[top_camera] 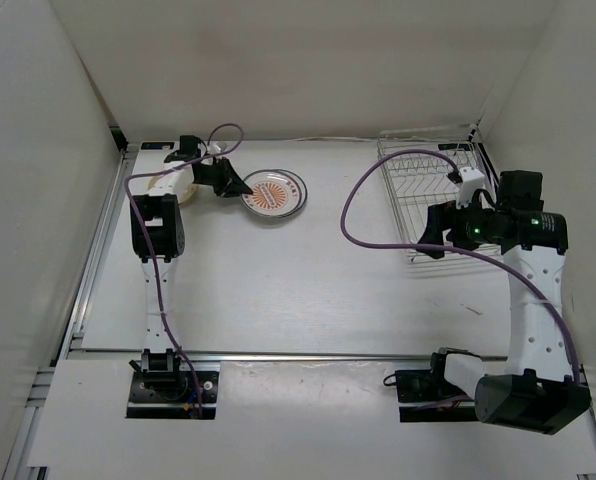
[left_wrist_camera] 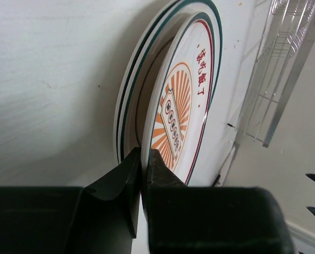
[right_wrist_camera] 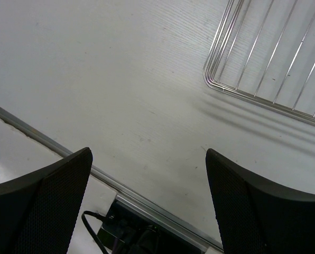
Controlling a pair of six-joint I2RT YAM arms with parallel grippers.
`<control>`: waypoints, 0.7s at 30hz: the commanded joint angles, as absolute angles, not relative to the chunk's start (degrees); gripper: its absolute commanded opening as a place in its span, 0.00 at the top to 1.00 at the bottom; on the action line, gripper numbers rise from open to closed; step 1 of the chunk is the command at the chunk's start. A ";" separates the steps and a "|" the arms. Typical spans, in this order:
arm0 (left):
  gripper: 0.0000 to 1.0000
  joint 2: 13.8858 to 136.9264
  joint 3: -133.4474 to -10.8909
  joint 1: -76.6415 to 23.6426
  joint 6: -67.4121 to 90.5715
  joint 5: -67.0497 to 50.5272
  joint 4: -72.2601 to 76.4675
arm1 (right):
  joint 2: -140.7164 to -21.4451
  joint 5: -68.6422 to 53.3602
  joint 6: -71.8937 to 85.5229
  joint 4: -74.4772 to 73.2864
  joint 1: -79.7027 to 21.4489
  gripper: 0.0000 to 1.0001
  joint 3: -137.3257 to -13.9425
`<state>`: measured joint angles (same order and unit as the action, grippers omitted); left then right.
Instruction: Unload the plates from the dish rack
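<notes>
The plate with the orange-red centre pattern (top_camera: 275, 192) lies at the table's back middle on top of a white plate with a dark rim (left_wrist_camera: 127, 100). In the left wrist view the patterned plate (left_wrist_camera: 184, 106) has red letters on its rim. My left gripper (top_camera: 243, 190) is shut on this plate's near-left rim, one finger above and one below (left_wrist_camera: 144, 159). The tan plate (top_camera: 175, 186) lies at the back left, partly hidden by the left arm. The silver wire dish rack (top_camera: 443, 195) stands at the back right with no plates showing in it. My right gripper (top_camera: 433, 235) hovers open and empty by the rack's front-left corner (right_wrist_camera: 147, 153).
White walls close in the table on the left, back and right. The rack's corner (right_wrist_camera: 268, 58) shows in the right wrist view, and the rack (left_wrist_camera: 284, 63) shows in the left wrist view. A metal rail (top_camera: 278, 355) runs along the table's near edge. A purple cable (top_camera: 358, 200) loops over the middle.
</notes>
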<state>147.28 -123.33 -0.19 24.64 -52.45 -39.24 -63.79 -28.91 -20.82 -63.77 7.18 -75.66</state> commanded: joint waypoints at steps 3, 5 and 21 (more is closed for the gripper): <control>0.79 143.00 -126.29 -1.49 22.07 -46.06 -41.04 | -61.88 -32.70 -18.37 -60.91 8.08 0.09 -74.09; 0.75 142.38 -126.82 -2.02 21.54 -43.60 -41.57 | -61.27 -33.49 -17.85 -60.38 8.09 0.09 -72.69; 0.30 136.41 -126.83 -4.92 16.27 -29.02 -45.52 | -56.08 -36.91 -15.65 -57.40 9.14 0.09 -65.83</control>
<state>142.58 -125.73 -4.86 18.41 -34.41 -44.10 -57.45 -34.04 -16.78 -59.81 8.69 -66.59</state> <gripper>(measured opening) 0.688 0.905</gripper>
